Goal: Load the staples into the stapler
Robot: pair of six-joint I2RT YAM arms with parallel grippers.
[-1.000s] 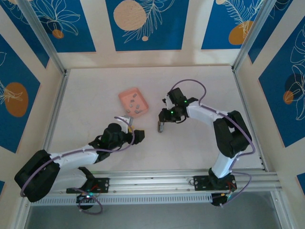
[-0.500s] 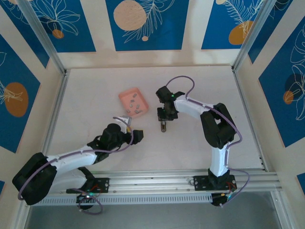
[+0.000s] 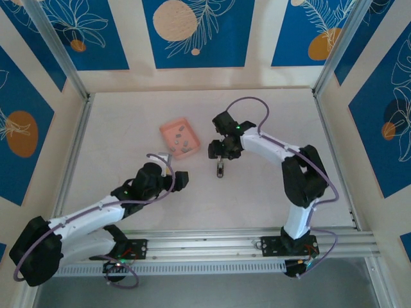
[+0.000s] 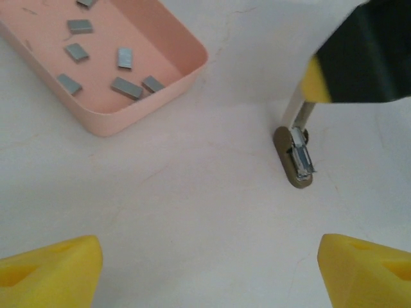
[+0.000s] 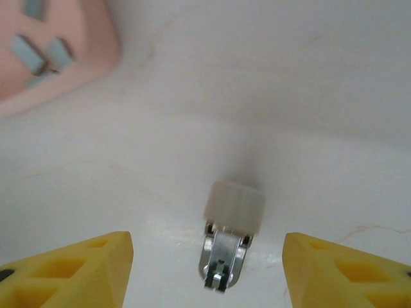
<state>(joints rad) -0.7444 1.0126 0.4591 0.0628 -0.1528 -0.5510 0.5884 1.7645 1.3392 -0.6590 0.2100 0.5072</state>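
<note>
Top external view, nearest first: the 2 arms are bolted side by side at the near edge, and the left one reaches forward over the pale table [image 3: 250, 192]. The left gripper [image 3: 173, 168] hangs over the tabletop with its jaws spread wide and nothing between them. From the left wrist camera its 2 yellow fingertips [image 4: 51, 269] sit at the bottom corners of the picture, with bare table between them.

A little farther on lies the stapler [image 3: 220, 169], small and dark, flipped open. Its brown base rests flat on the table with the metal channel facing up, and the upper part stands up from it.

Right over it hangs the right gripper [image 3: 222, 151], jaws parted. It has 1 finger on either side of the stapler's raised end, with a gap on both sides, so it grips nothing. Whether a finger brushes that raised arm I cannot tell.

Just beyond and to the left sits the pink tray [image 3: 164, 135], apart from the stapler. The staples [image 3: 182, 138] lie loose on its floor, several short grey bars.
</note>
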